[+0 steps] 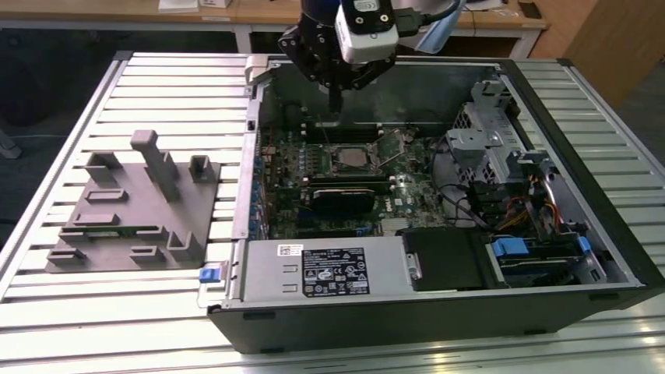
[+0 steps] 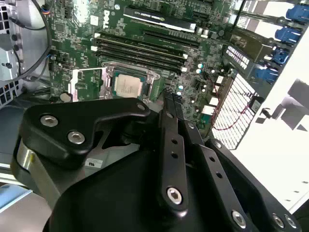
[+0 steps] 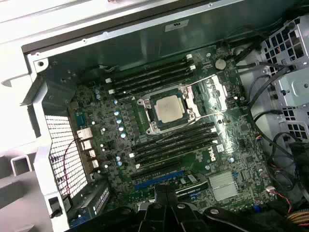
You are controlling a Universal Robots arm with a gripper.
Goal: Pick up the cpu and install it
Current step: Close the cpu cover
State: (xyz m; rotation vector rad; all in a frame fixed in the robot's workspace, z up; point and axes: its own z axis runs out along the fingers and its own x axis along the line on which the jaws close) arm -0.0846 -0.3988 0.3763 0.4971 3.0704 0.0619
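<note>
Cpu (image 1: pixel 351 158) lay flat in the socket (image 3: pixel 145 103) at the middle of the board, pale top up, with nothing touching it.

The slatted table (image 1: pixel 104 327) carried the open case (image 1: pixel 437 315). The grey fixture (image 1: pixel 124 210) stood on the table at the exterior view's left of the case, apart from it. Inside the case, the exterior view took in the green board (image 1: pixel 286 167) on the floor and a white-labelled silver box (image 1: pixel 322 269) along the near wall. A metal cage (image 1: pixel 488 132) with wires stood at the exterior view's right.

Both wrist views looked onto the board from closer. In the first wrist view the cpu (image 3: pixel 170 108) sat square within the socket. A hinged frame (image 3: pixel 215 92) was swung open beside it, and rows of black slots (image 3: pixel 154 77) ran on either side. The second wrist view looked from the opposite side, past the gripper's black body, with the cpu (image 2: pixel 128 84) beyond the fingertips and the open frame (image 2: pixel 87 81) next to it.

The arm reached down from the far edge of the exterior view. The gripper (image 1: pixel 335 105) pointed straight down over the far part of the board, just beyond the socket and apart from the cpu. Its fingers (image 2: pixel 169 145) were pressed together tip to tip, clenched on nothing
</note>
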